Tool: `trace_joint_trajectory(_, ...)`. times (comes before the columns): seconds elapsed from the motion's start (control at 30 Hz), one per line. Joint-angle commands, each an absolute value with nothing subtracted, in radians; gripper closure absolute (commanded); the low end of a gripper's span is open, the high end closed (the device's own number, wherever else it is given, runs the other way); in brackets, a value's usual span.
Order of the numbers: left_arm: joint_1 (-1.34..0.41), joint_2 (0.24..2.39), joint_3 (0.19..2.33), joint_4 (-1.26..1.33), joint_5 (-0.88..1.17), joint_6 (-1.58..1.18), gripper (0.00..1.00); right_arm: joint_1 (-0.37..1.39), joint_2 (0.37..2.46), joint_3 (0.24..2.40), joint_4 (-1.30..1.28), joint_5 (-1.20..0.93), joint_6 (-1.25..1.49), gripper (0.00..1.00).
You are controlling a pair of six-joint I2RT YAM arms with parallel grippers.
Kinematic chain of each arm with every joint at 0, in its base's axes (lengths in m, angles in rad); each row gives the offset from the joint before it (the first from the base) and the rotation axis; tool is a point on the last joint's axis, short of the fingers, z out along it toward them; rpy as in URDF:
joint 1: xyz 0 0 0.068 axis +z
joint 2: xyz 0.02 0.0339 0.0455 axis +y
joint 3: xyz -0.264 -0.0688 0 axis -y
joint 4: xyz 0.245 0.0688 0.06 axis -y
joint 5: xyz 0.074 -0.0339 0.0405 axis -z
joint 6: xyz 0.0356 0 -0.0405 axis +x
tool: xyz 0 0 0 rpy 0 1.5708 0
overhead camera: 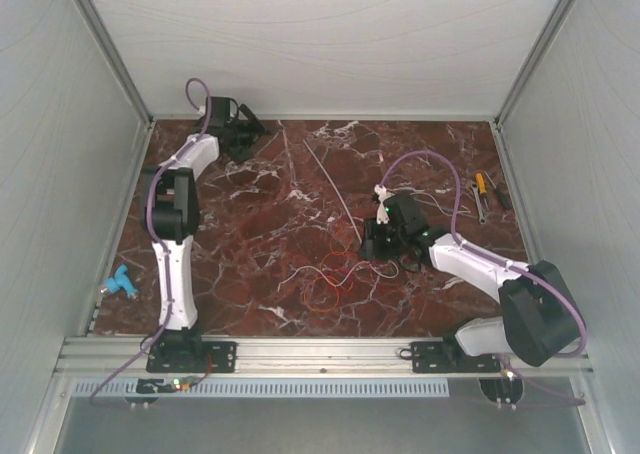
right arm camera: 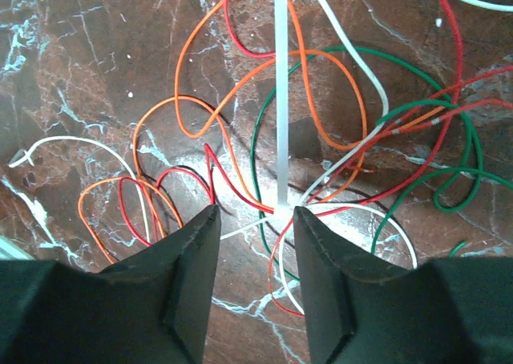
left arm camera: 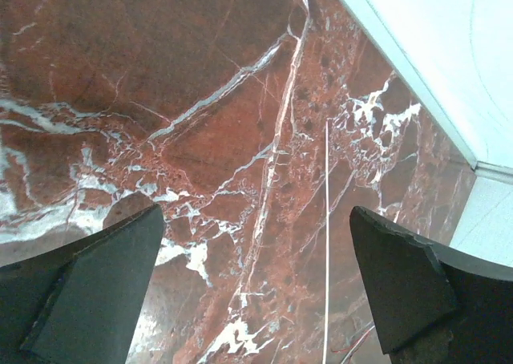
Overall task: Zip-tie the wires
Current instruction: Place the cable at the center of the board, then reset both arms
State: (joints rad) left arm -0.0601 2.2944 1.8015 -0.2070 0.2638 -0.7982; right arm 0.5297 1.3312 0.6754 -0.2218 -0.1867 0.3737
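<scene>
The wires [right arm camera: 200, 115], thin strands of orange, red, white and green, lie in loose loops on the marble table [overhead camera: 250, 224]. In the top view they show as the wires [overhead camera: 335, 274] at the front centre. The zip tie [right arm camera: 281, 91], a pale straight strip, runs away from me and its near end meets the strands where they cross. My right gripper [right arm camera: 256, 212] hovers just short of that crossing, open, with nothing between its fingers. My left gripper [left arm camera: 256, 216] is wide open and empty at the back left, left gripper [overhead camera: 255, 126], with the zip tie [left arm camera: 326, 244] passing beside its right finger.
A small blue object [overhead camera: 118, 282] lies near the left edge. Hand tools [overhead camera: 485, 194] rest at the right side. White enclosure walls [overhead camera: 330, 34] close in the back and both sides. A purple cable [overhead camera: 430, 164] arches over the right arm.
</scene>
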Motion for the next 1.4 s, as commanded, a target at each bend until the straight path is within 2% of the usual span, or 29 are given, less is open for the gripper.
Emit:
trace_joint_trajectory(0.0,-0.065,2.179,1.799,-0.119,0.198,-0.765,0.00,0.540,1.338,0.743,-0.217,-0.218,0.372,0.56)
trace_joint_trajectory(0.23,-0.065,2.077,1.812,-0.189,0.135,-0.761,0.00,0.546,1.305,0.902,-0.387,-0.190,0.361,0.42)
trace_joint_trajectory(0.47,-0.065,1.942,1.828,-0.271,0.125,-0.708,0.00,0.544,1.227,1.065,-0.442,-0.107,0.322,0.03)
trace_joint_trajectory(0.63,-0.084,1.757,1.703,-0.258,0.143,-0.690,0.00,0.539,1.217,1.240,-0.362,-0.013,0.217,0.02)
trace_joint_trajectory(0.87,-0.159,1.431,1.398,-0.175,0.072,-0.591,0.00,0.533,1.233,1.412,-0.181,0.074,-0.002,0.02)
trace_joint_trajectory(1.0,-0.188,1.230,1.194,-0.133,-0.001,-0.477,0.00,0.530,1.273,1.490,-0.175,0.082,-0.071,0.02)
trace_joint_trajectory(1.17,-0.200,0.898,0.798,0.118,-0.021,-0.272,0.00,0.465,1.244,1.320,-0.030,0.156,-0.075,0.02)
trace_joint_trajectory(1.37,-0.196,0.601,0.465,0.256,-0.047,-0.061,0.00,0.304,1.134,0.904,0.199,0.155,0.003,0.02)
